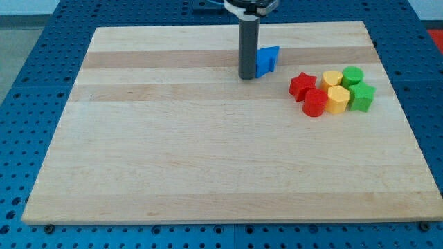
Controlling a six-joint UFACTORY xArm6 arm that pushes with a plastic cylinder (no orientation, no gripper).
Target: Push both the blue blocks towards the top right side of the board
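A blue block (268, 60) sits near the view's top, a little right of the middle of the wooden board (173, 159). Its shape is partly hidden by the rod, and it may be two blue pieces close together; I cannot tell. My tip (247, 77) rests on the board touching the blue block's left side.
A cluster of blocks lies at the view's right: a red star (301, 84), a red cylinder (315, 104), a yellow heart (333, 78), a yellow hexagon (338, 99), a green cylinder (353, 75) and a green star (362, 97). Blue pegboard surrounds the board.
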